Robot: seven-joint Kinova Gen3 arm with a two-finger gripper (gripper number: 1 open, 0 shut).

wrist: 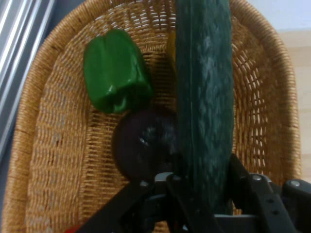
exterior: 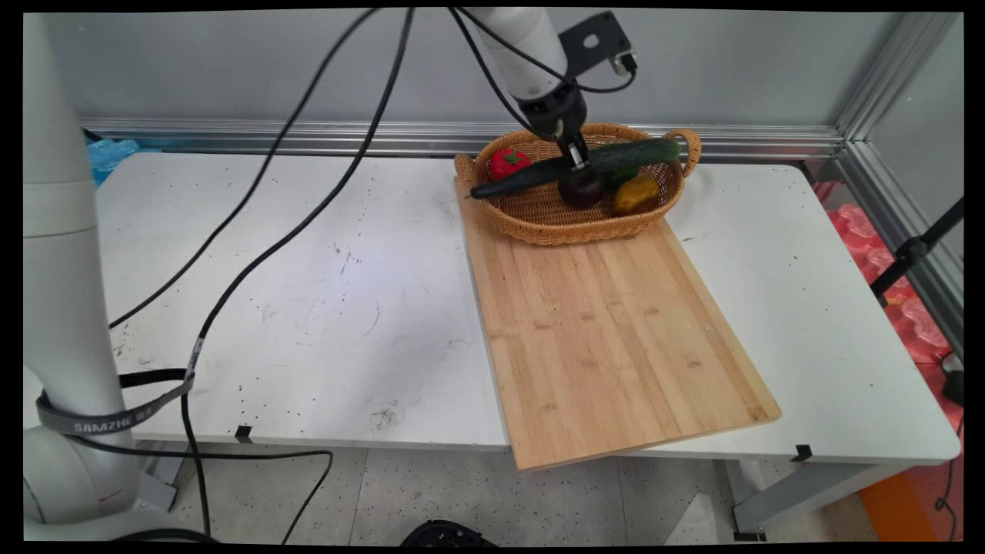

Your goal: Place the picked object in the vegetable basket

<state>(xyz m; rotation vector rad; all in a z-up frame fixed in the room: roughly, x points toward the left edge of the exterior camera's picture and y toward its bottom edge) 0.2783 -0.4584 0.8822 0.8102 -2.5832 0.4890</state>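
My gripper (exterior: pixel 576 160) (wrist: pixel 204 170) is shut on a long dark green cucumber (exterior: pixel 539 174) (wrist: pixel 204 87), held near its middle. The cucumber lies crosswise over a woven wicker basket (exterior: pixel 569 231) (wrist: pixel 53 145), its left tip reaching past the rim. Under it in the basket are a dark purple round vegetable (exterior: pixel 582 190) (wrist: pixel 143 145), a green bell pepper (exterior: pixel 620 178) (wrist: pixel 116 77), a red pepper (exterior: pixel 508 163) and a yellow pepper (exterior: pixel 636 195). Whether the cucumber rests on the rim I cannot tell.
The basket stands on the far end of a long wooden cutting board (exterior: pixel 608 331), which juts past the white table's (exterior: pixel 308 308) near edge. Black cables (exterior: pixel 254 254) hang from the arm across the table's left half. An aluminium rail (exterior: pixel 308 137) runs along the wall.
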